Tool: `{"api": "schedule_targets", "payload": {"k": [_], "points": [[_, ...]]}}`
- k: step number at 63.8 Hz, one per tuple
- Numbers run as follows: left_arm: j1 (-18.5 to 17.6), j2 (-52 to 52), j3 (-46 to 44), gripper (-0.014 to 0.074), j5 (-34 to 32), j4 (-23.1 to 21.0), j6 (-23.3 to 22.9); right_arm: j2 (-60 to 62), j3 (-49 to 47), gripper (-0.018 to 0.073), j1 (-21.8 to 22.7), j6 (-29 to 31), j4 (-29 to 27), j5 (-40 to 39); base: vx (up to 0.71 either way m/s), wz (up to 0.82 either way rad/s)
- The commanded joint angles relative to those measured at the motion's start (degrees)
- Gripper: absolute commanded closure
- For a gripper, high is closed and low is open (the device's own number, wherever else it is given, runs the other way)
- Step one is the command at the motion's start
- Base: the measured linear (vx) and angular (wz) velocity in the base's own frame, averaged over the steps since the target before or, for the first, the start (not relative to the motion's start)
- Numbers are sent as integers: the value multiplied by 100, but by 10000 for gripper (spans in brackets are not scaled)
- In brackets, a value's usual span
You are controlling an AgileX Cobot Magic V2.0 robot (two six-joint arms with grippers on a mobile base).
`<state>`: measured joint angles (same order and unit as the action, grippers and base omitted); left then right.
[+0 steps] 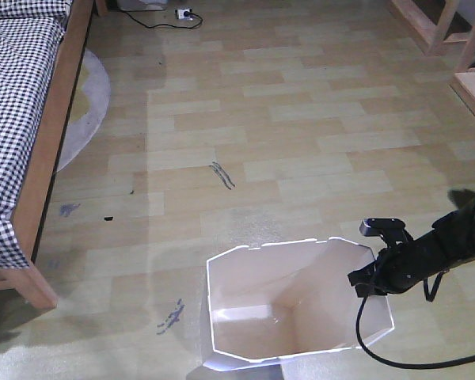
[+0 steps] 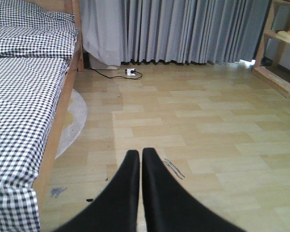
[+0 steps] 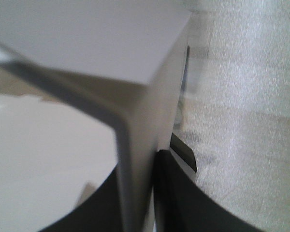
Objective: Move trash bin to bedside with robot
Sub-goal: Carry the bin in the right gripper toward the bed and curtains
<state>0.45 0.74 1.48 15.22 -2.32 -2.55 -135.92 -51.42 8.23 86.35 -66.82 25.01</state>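
Closest to my front camera, the white trash bin [image 1: 253,289] stood upright on the wood floor [image 1: 301,119], apart from the checked bed [image 1: 16,111] at left. My right pincer [image 1: 370,279] clamped the bin's right rim wall. My left pincer [image 2: 140,162] was closed and empty, facing grey curtains [image 2: 183,29].

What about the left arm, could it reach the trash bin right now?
Probably yes: the left rim of the trash bin is unobstructed; only the right gripper clamps its right side. The left gripper is shut, and its camera shows no bin.
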Motion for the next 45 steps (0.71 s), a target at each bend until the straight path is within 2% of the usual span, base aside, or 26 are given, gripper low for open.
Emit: {"api": "schedule_targets", "payload": {"k": [1,45], "points": [[-1,83,67,602,-395,-24,-35,427,-53,564,30,27,-242,1063,29,10],[-1,83,67,602,-395,-24,-35,427,-53,564,30,27,-242,1067,28,3]]}}
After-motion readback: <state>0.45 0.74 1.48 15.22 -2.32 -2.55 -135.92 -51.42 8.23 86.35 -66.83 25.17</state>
